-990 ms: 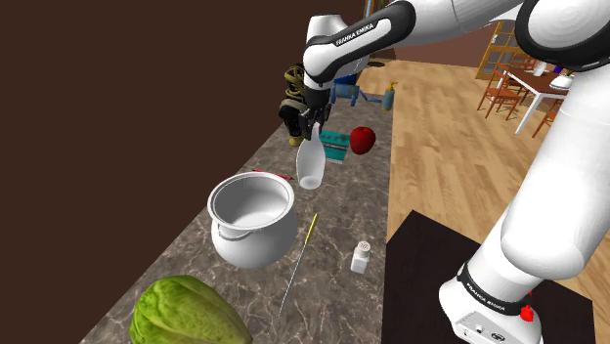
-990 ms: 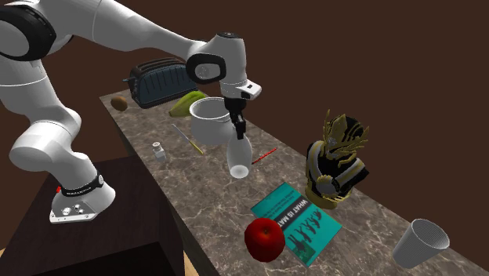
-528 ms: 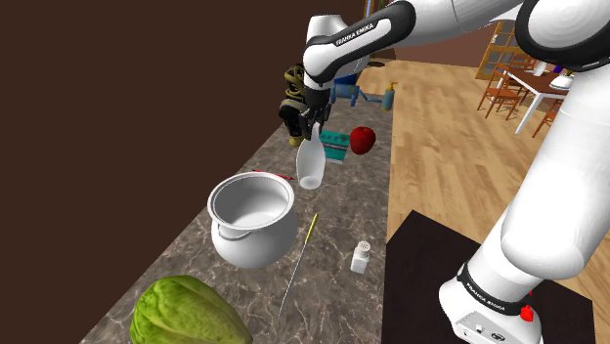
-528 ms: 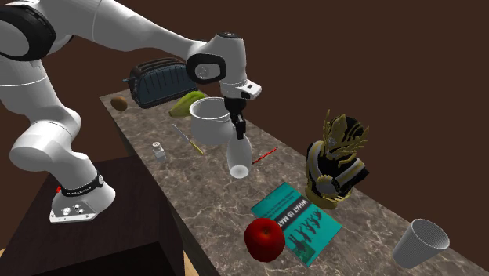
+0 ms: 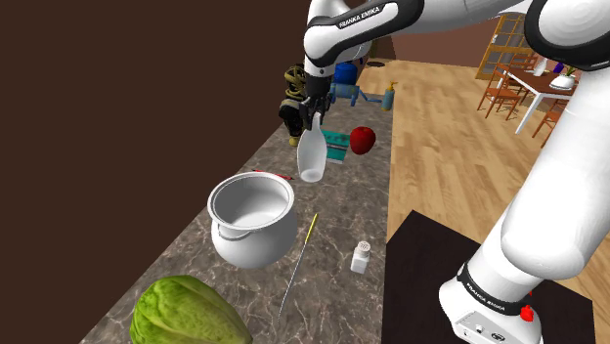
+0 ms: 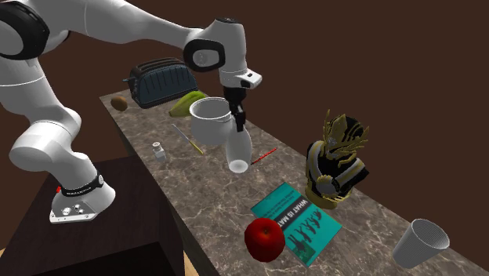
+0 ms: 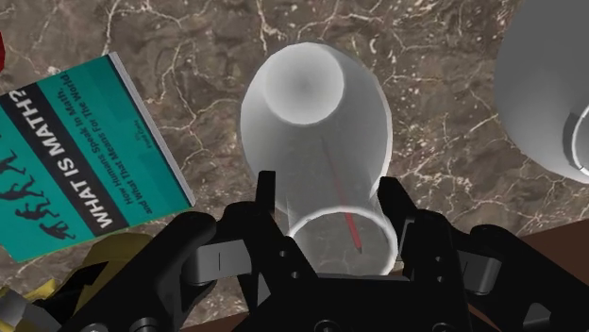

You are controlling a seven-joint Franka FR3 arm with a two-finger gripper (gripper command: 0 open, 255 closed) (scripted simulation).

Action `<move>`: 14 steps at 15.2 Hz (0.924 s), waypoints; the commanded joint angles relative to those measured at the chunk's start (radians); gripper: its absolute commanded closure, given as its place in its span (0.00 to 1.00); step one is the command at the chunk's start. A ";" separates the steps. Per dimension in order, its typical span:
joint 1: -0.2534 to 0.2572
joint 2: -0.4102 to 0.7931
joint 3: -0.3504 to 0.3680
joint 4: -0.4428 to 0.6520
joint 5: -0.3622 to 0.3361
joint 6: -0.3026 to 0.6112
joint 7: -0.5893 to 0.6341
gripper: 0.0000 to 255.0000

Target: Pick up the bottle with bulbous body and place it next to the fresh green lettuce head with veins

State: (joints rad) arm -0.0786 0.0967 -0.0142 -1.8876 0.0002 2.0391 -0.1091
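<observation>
Just now the bottle (image 5: 311, 158) has gone up a touch vs half a sec ago. Its neck is clamped btwn the fingers of the gripper (image 5: 313, 119), and arm + bottle both sit higher in the shoulder and second exterior views, so the base looks to have just left the countertop (image 5: 332, 230). By my read that means the grasp held and the pick-up is done or nearly so; the carry to the lettuce (image 5: 186, 311) is not yet begun. Jaws are clenched on the bottle neck, one finger each side, plain in the wrist view. The bottle hangs straight below the jaws, upright, mouth up at the fingertips, bulbous body and base pointing down at the counter. Long axis is vertical, in line w/ the gripper's own reach axis, no tilt I can make out; the wrist view looks down its length, body widening away from the jaws. Outward: the pot (image 5: 252, 220) stands near, to one side of the jaws and lower. A teal book (image 7: 85, 160) lies on the other side. The lettuce is well beyond the pot from the jaws, so the carry prob. has to clear the pot.
</observation>
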 commanded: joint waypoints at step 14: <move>0.000 -0.025 0.000 0.173 0.000 -0.198 0.000 1.00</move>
State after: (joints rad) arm -0.0785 0.0712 -0.0142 -1.7287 -0.0001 1.8549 -0.1088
